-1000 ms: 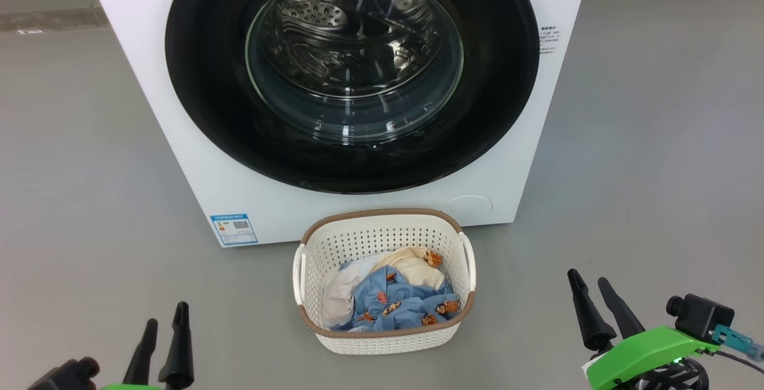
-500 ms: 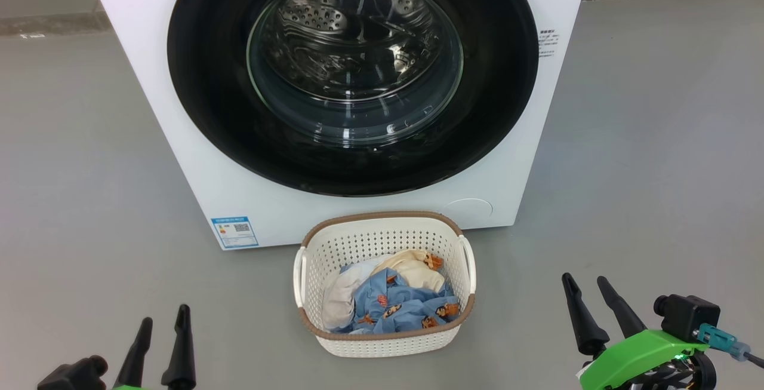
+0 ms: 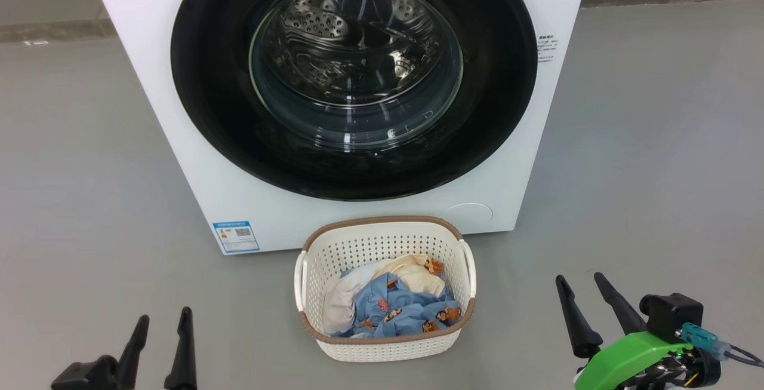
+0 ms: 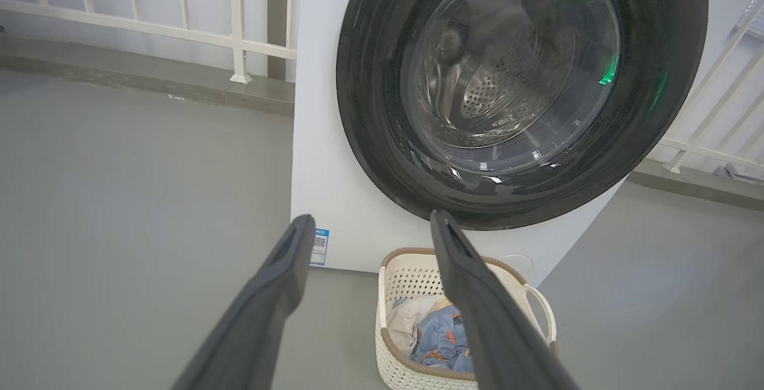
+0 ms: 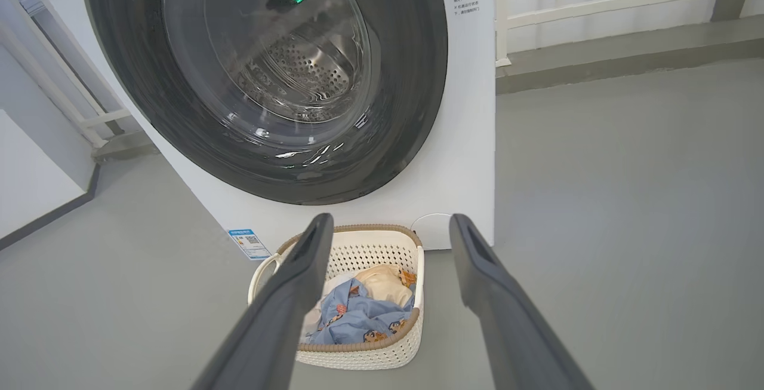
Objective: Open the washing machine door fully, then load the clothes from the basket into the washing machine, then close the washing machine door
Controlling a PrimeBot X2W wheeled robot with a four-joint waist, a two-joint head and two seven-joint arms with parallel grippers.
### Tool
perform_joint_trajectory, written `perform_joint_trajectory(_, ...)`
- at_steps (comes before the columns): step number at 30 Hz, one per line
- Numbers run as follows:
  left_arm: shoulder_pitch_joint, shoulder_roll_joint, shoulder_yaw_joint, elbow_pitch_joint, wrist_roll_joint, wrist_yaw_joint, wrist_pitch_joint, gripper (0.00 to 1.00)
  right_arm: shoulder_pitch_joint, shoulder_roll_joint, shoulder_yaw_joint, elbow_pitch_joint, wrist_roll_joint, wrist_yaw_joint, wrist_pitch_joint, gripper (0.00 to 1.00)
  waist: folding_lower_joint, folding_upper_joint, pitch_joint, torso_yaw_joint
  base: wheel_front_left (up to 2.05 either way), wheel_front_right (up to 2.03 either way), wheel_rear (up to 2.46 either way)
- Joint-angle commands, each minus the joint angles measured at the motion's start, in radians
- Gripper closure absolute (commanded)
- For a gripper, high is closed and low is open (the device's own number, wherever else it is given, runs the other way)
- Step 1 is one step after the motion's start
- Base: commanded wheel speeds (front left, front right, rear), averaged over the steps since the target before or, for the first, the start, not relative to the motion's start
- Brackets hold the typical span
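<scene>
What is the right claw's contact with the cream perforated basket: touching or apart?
Apart. Head view shows bare grey floor between the right claw and the cream perforated basket.

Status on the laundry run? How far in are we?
Done: nothing. The washing machine door is shut and the clothes lie in the basket. In hand: nothing; left tool and right tool are open and empty, either side of the basket. Left: open door, load clothes, close door.
</scene>
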Motion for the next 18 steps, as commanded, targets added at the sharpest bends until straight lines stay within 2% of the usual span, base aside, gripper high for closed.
perform_joint_trajectory(1,-0.023,0.023,0.033,-0.015,0.041,-0.008,-0.019,0.00,-0.051,-0.007,0.026,-0.024,-0.047,-0.001,-0.017,0.00,-0.0001,0.0000,-0.002,0.000,0.00,0.00,0.00)
perform_joint_trajectory(18,-0.024,0.014,0.056,-0.001,0.247,-0.009,-0.070,0.00,-0.064,-0.001,0.014,-0.024,-0.253,-0.001,-0.059,0.00,-0.0001,0.0000,-0.012,0.005,0.00,0.00,0.00)
